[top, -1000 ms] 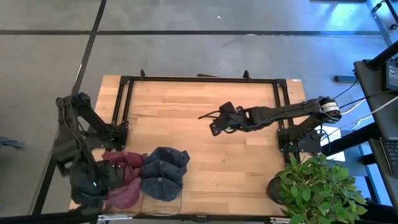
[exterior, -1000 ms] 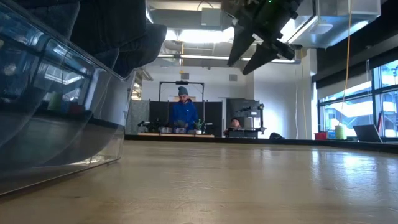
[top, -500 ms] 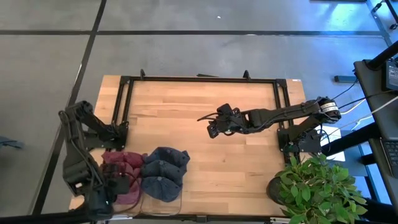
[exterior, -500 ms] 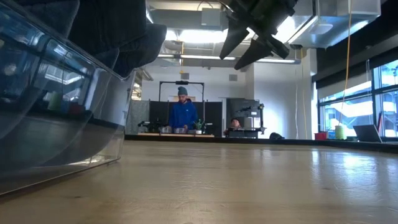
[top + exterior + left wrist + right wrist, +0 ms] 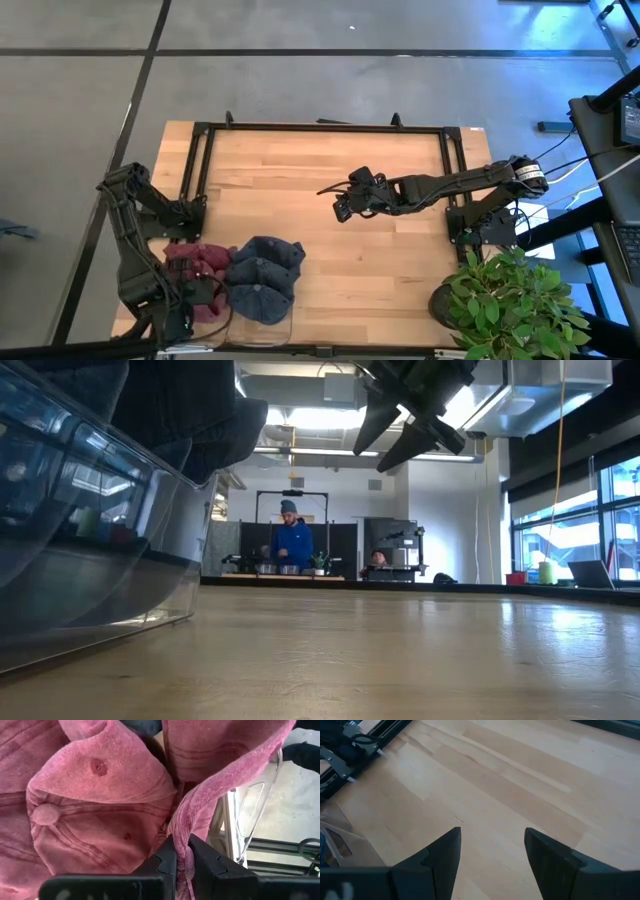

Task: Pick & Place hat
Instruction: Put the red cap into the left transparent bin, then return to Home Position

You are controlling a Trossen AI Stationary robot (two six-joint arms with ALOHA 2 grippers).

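Observation:
Several pink-red corduroy hats lie in the clear bin (image 5: 228,335) at the table's near left corner, beside a few dark blue hats (image 5: 263,276). My left gripper (image 5: 200,296) is down in the bin, shut on a pink hat (image 5: 90,795), and a crown button (image 5: 46,814) shows in the left wrist view. My right gripper (image 5: 343,206) hangs open above the middle of the table, well clear of the hats (image 5: 400,430) (image 5: 492,851). My left gripper pinches a bunched edge of the pink hat (image 5: 186,851) between its two fingers (image 5: 167,862). From the pinch, a strip of the cloth runs away over the hat's crown. The rest of the hat lies on the other hats in the bin.
The bin's clear wall (image 5: 90,560) fills the left of the low view, with dark hats (image 5: 190,410) over its rim. A black frame (image 5: 320,128) borders the table's far, left and right sides. A potted plant (image 5: 510,300) stands off the near right corner. The bare wooden tabletop (image 5: 380,270) is free.
My left arm has come down and its gripper has settled at the pink hats in the bin; their near part now looks bunched and smaller. My right gripper has drifted slightly toward the table's left and then kept still.

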